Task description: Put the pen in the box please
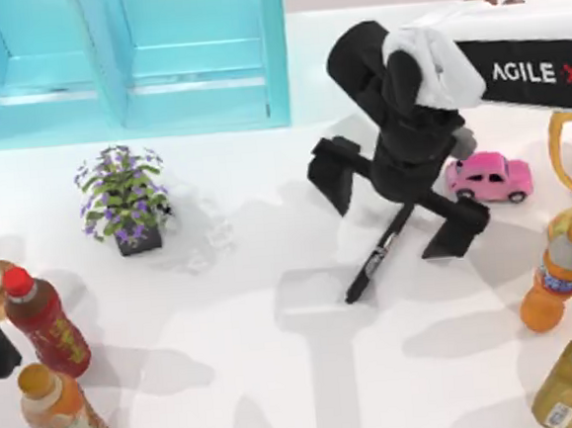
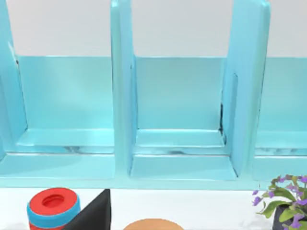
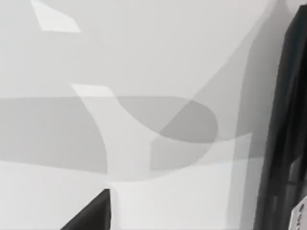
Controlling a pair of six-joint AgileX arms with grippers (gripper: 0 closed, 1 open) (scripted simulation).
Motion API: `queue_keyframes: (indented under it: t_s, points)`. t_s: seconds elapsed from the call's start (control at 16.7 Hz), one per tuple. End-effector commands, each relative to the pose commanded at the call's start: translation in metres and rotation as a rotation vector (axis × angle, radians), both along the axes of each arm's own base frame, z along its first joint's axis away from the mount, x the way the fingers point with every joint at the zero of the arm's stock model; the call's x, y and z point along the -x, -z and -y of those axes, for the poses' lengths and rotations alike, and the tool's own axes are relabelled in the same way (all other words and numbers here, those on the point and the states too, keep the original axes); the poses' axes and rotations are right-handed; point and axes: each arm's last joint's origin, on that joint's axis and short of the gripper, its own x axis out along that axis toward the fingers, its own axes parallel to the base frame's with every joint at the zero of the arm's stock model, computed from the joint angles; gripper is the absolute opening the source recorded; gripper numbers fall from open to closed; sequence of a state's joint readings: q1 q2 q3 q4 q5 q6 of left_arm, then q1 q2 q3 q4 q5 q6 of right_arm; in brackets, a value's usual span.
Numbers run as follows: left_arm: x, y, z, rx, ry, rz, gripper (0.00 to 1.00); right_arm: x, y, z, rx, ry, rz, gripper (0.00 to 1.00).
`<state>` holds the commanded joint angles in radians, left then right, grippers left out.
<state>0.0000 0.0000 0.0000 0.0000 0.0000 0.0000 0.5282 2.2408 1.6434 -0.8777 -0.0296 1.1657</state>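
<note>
The right arm is reaching in from the table's right edge, its gripper [image 1: 399,197] pointing down over the pen [image 1: 376,254], right of the table's middle. The fingers are standing spread wide, one on either side of the pen's upper end. The pen's top is hidden under the gripper body, so whether anything is touching it cannot be told. The pen is lying slantwise, its lower tip pointing toward the near edge. In the right wrist view the pen [image 3: 283,134] is showing as a dark bar cut off at the frame's side, over bare white table [image 3: 144,57].

The box [image 1: 126,63] is sitting at the far left corner, well apart from the pen — its top is cut off by the frame. A divider [image 2: 122,91] is splitting it into compartments.

The left arm is parked at the left edge; only a dark sliver of its gripper [image 2: 93,213] is showing, so its opening cannot be told.

A pink car [image 1: 489,177] is sitting just beside the right gripper. A potted plant [image 1: 123,197] is standing in front of the box.
</note>
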Motion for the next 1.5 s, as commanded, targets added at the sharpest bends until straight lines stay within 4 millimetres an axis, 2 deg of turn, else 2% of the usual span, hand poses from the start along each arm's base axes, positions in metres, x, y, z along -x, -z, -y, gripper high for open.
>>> queue_keyframes:
  t_s: [0.18,0.42,1.2,1.5]
  points:
    - [0.0,0.0,0.0,0.0,0.0,0.0,1.0,0.001,0.03,-0.001,0.004,0.0,-0.008,1.0]
    - [0.0,0.0,0.0,0.0,0.0,0.0,1.0,0.001,0.034,-0.001,0.006,0.0,-0.01,1.0]
    - [0.0,0.0,0.0,0.0,0.0,0.0,1.0,0.001,0.034,-0.001,0.006,0.0,-0.01,0.02]
    - [0.0,0.0,0.0,0.0,0.0,0.0,1.0,0.001,0.034,-0.001,0.006,0.0,-0.01,0.0]
